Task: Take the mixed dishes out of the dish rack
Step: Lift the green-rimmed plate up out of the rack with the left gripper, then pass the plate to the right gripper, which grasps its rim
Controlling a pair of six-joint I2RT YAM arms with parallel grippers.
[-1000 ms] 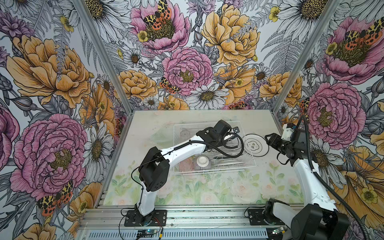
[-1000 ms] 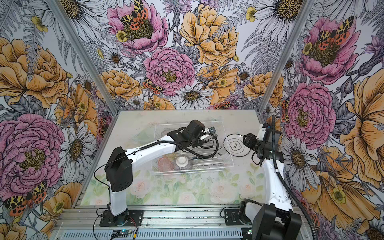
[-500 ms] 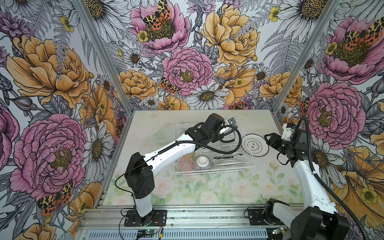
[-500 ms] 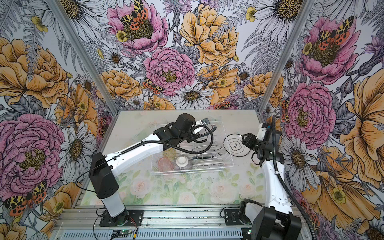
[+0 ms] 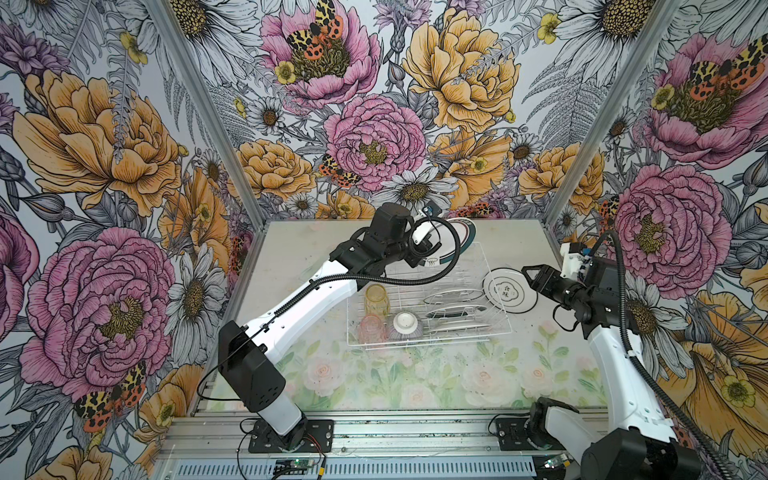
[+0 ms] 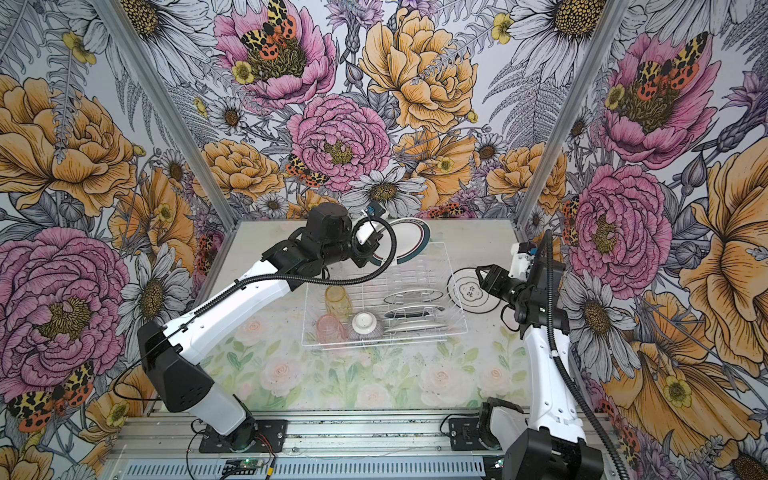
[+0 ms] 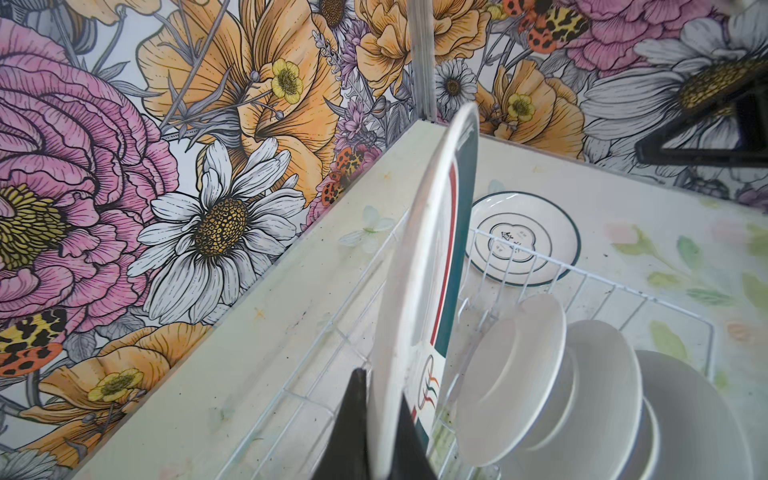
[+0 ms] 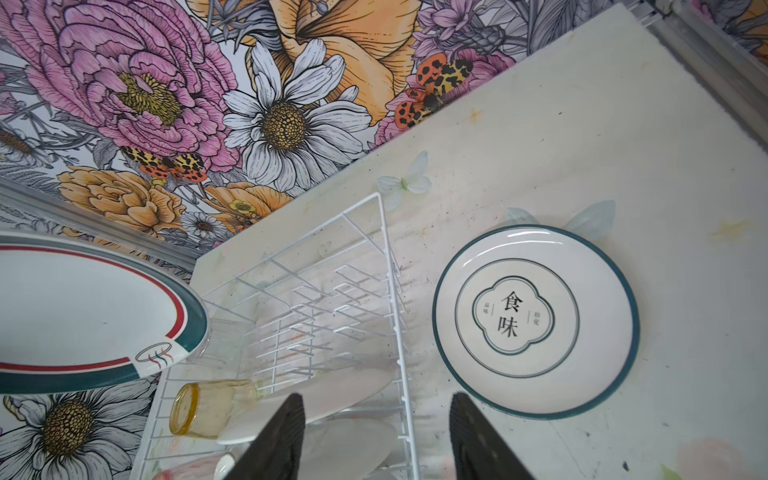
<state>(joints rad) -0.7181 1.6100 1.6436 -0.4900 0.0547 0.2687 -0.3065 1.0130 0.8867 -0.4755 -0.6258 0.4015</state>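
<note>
Dish rack point(image 5: 457, 270): centre of table point(image 5: 415, 382); three plates point(image 5: 455, 296) slotted, two tumblers point(image 5: 376, 297) and bowl point(image 5: 405, 324) inside | left gripper point(image 7: 380, 411): clamped on red-and-green-rimmed plate point(image 8: 83, 307); held above rack's far end | right gripper point(image 8: 376, 432): partly open, empty; beside teal-rimmed plate point(image 5: 505, 291) lying flat

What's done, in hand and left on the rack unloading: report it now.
Done: one teal-rimmed plate lies on the table beside the dish rack. In hand: the left end effector holds a red-and-green-rimmed plate above the rack's far end. Left: three plates in the slots, amber tumbler, pink tumbler, upturned striped bowl.
</note>
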